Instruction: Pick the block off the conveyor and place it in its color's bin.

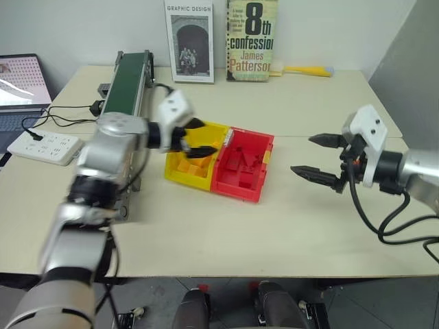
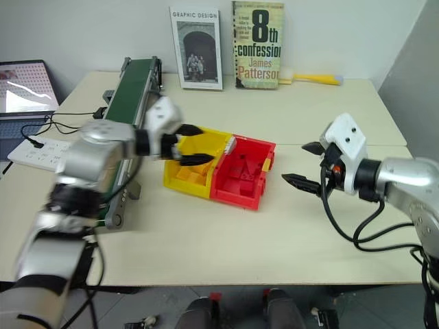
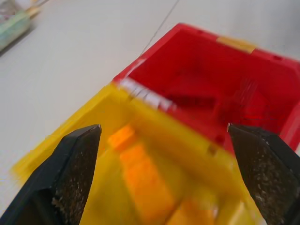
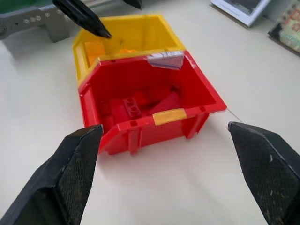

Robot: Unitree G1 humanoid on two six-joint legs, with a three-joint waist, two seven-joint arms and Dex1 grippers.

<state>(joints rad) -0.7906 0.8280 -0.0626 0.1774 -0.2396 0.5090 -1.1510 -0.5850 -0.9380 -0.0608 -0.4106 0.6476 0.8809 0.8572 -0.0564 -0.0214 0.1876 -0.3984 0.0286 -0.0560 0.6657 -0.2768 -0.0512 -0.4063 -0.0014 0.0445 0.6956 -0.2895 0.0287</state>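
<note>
Now your left end effector (image 1: 197,139) hangs over the yellow bin (image 1: 180,169), fingers spread wide with nothing between them. Your right end effector (image 1: 320,159) sits well apart on the other side of the bins, also wide and empty, pointing toward the red bin (image 4: 197,101). You can see red bricks (image 4: 133,107) lying inside the red bin, though which one is the block you cannot tell. The two bins stand joined on the worktop (image 1: 226,233), just beside the conveyor (image 1: 129,81), whose visible belt carries nothing.
</note>
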